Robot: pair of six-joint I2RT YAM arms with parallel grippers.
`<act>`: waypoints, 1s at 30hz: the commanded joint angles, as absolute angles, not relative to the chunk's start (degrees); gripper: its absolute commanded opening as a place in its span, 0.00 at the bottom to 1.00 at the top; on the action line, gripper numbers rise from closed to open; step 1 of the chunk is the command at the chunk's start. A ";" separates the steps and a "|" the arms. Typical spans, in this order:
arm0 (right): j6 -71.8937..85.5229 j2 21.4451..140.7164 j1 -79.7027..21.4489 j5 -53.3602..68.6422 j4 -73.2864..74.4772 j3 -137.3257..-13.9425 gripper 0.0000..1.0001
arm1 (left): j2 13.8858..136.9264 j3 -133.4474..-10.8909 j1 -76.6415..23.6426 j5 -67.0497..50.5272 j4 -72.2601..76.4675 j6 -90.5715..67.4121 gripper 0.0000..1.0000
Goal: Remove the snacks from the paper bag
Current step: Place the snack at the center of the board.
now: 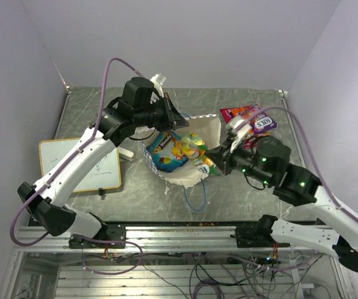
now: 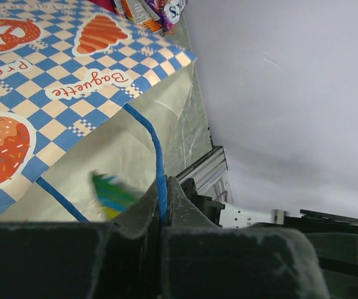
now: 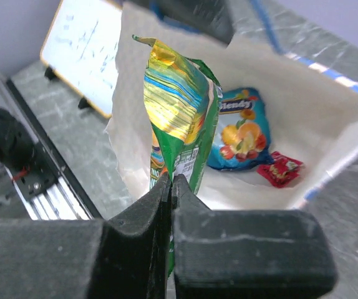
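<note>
The paper bag [image 1: 207, 128] lies open on the table's middle, its checked outside filling the left wrist view [image 2: 60, 81]. My left gripper [image 1: 180, 118] is shut on the bag's blue cord handle [image 2: 157, 156] at the far rim. My right gripper [image 1: 215, 159] is shut on the lower edge of a green foil packet [image 3: 179, 118] and holds it upright in the bag's mouth. A blue packet [image 3: 241, 128] and a small red packet [image 3: 280, 169] lie inside the bag. A magenta-pink packet [image 1: 240, 113] and another packet [image 1: 264, 124] lie outside, behind the bag at right.
A white writing board [image 1: 79, 165] stands at the left of the table, also in the right wrist view [image 3: 85, 50]. The bag's second blue handle [image 1: 195, 198] loops toward the near edge. An aluminium rail [image 1: 179, 233] runs along the front.
</note>
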State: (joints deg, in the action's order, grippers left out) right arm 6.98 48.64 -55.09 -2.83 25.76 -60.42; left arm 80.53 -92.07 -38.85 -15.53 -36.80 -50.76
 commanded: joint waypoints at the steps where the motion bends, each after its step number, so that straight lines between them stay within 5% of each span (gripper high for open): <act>1: 11.05 48.03 -54.95 -12.59 36.32 -70.27 0.00 | 81.27 -91.80 -38.59 -19.03 -33.59 -49.99 0.07; 15: 6.91 58.75 -54.89 -48.19 52.02 -99.36 0.00 | 78.71 -93.32 -37.38 -15.78 -38.27 -48.23 0.07; 20: 11.53 63.05 -54.08 -63.96 53.48 -92.25 0.00 | 78.16 -93.93 -37.27 -15.47 -39.44 -48.08 0.07; 30: 7.48 62.44 -36.94 -50.81 42.71 -64.23 0.00 | 77.10 -92.97 -37.26 -15.85 -39.75 -49.02 0.07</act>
